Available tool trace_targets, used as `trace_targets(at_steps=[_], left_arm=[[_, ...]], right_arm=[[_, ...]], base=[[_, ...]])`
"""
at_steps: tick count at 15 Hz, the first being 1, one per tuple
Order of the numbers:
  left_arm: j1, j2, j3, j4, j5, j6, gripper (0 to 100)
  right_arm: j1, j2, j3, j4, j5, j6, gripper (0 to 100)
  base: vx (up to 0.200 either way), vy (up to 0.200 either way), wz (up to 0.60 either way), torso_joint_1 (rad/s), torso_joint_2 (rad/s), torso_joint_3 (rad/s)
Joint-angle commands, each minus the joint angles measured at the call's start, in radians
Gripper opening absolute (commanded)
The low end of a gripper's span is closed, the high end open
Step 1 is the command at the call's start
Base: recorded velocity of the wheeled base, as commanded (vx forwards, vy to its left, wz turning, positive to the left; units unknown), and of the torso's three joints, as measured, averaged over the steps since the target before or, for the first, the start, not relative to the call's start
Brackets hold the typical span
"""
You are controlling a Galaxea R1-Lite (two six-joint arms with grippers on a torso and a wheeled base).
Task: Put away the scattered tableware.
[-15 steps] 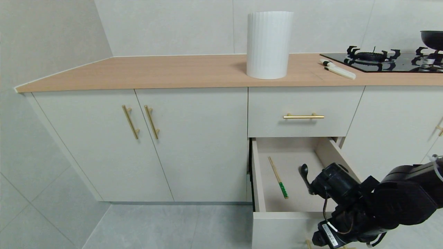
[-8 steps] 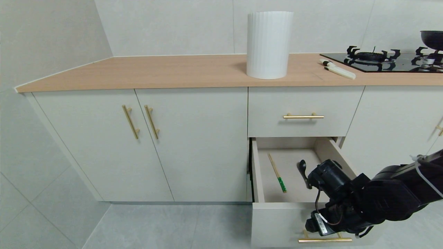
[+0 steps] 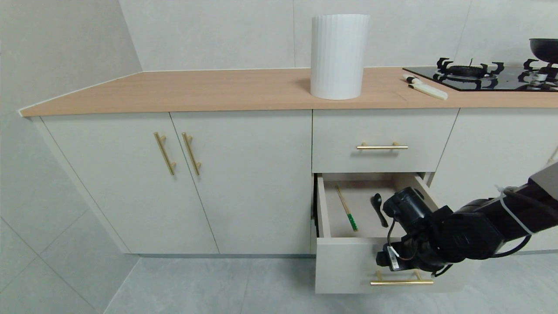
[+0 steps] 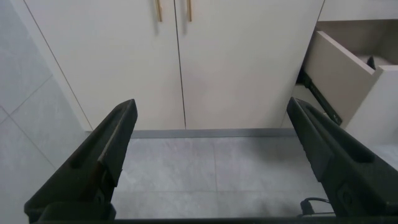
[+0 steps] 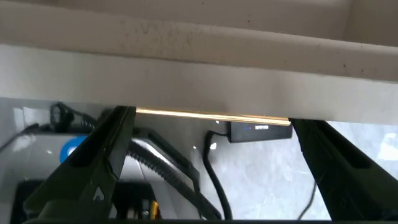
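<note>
The lower drawer [image 3: 344, 266] stands partly pulled out under the counter. Inside it lie a pair of wooden chopsticks with green ends [image 3: 347, 213] and a black spoon [image 3: 378, 207]. My right gripper [image 3: 389, 261] is against the drawer front, just above its gold handle [image 3: 401, 282]. In the right wrist view that gripper [image 5: 211, 124] is open, and the handle [image 5: 186, 113] runs across between its spread fingers. Two pale utensils [image 3: 427, 89] lie on the counter beside the stove. My left gripper [image 4: 210, 106] hangs open over the floor, facing the cabinet doors.
A tall white ribbed canister [image 3: 338, 56] stands on the wooden counter [image 3: 196, 91]. The gas stove [image 3: 479, 76] with a dark pot [image 3: 545, 46] is at the far right. The upper drawer [image 3: 379, 139] is closed. The double doors [image 3: 174, 152] are closed. Grey floor lies in front.
The lower drawer has slid inward toward the cabinet, showing less of its inside. My right arm has moved forward with the drawer front.
</note>
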Motion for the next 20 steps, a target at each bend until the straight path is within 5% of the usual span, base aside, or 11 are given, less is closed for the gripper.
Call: trace_targets(at_steps=[1, 7, 20], left_arm=[[0.000, 0.000, 0.000, 0.000, 0.000, 0.000, 100], [0.000, 0.000, 0.000, 0.000, 0.000, 0.000, 100], [0.000, 0.000, 0.000, 0.000, 0.000, 0.000, 100]], right_arm=[[-0.026, 0.037, -0.065, -0.003, 0.001, -0.015, 100], [-0.067, 0.131, -0.130, -0.062, -0.002, -0.012, 100], [-0.155, 0.336, -0.133, -0.594, -0.080, 0.010, 100]], base=[[0.000, 0.000, 0.00, 0.000, 0.00, 0.000], [0.000, 0.000, 0.00, 0.000, 0.00, 0.000], [0.000, 0.000, 0.00, 0.000, 0.00, 0.000]])
